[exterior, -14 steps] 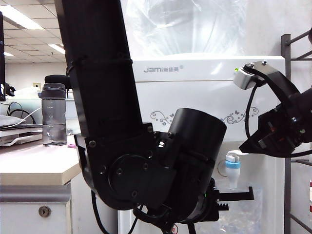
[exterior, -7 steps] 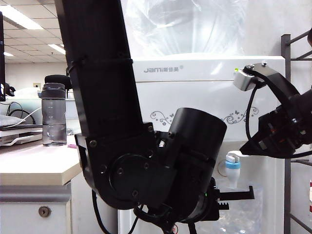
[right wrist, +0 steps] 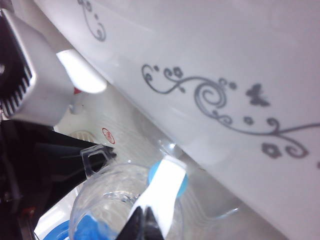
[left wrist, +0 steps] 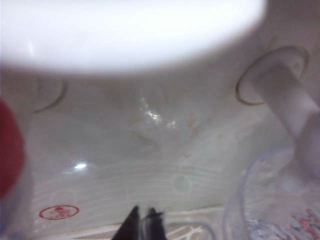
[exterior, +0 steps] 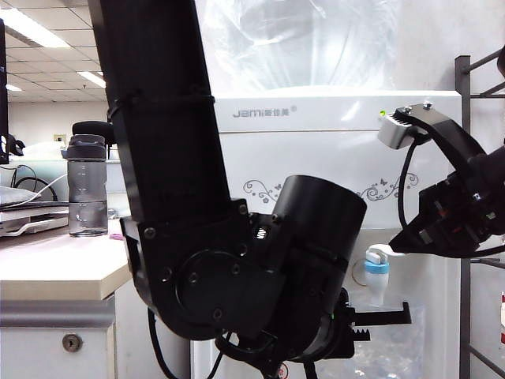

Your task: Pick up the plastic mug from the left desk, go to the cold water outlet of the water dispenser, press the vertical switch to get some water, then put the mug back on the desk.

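The plastic mug [right wrist: 107, 200], clear and open-topped, hangs under the cold water outlet [exterior: 377, 272] of the water dispenser [exterior: 331, 142]. My left gripper [left wrist: 145, 222] is shut on the mug's thin clear handle [right wrist: 97, 157]; in the exterior view it [exterior: 405, 313] reaches in below the tap. My right gripper [right wrist: 145, 222] is shut, its tips resting on the vertical switch [right wrist: 162, 192], the white lever of the blue-ringed tap. It [exterior: 397, 239] comes in from the right at the lever's top. The outlet's nozzle [left wrist: 285, 100] stands over the mug's rim [left wrist: 260, 200].
The left desk [exterior: 55, 268] holds a smoky-grey bottle with a black cap [exterior: 87, 189]. The red-ringed tap [left wrist: 7, 150] sits beside the cold one. A dark metal rack [exterior: 464, 158] stands right of the dispenser. My left arm's bulk [exterior: 197, 260] fills the foreground.
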Controlling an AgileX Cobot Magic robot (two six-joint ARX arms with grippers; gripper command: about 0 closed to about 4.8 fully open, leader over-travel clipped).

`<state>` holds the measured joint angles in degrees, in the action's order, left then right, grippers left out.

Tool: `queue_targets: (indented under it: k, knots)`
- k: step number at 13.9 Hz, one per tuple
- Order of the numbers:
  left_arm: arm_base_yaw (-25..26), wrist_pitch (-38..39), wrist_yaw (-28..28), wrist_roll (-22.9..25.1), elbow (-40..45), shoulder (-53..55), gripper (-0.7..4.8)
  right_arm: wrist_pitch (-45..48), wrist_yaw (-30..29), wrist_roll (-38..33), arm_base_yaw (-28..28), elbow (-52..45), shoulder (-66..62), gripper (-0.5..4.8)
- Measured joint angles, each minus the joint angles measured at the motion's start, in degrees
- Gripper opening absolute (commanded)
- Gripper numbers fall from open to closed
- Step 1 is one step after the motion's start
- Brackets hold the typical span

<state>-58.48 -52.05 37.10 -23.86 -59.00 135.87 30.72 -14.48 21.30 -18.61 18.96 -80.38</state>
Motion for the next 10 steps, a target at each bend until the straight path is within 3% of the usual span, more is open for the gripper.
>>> queue_targets:
  k: [10]
  knots:
    - [0.0,0.0,0.0,0.0,0.0,0.0,-0.05,-0.9,0.2,0.0,0.0,0.0,-0.7,-0.06]
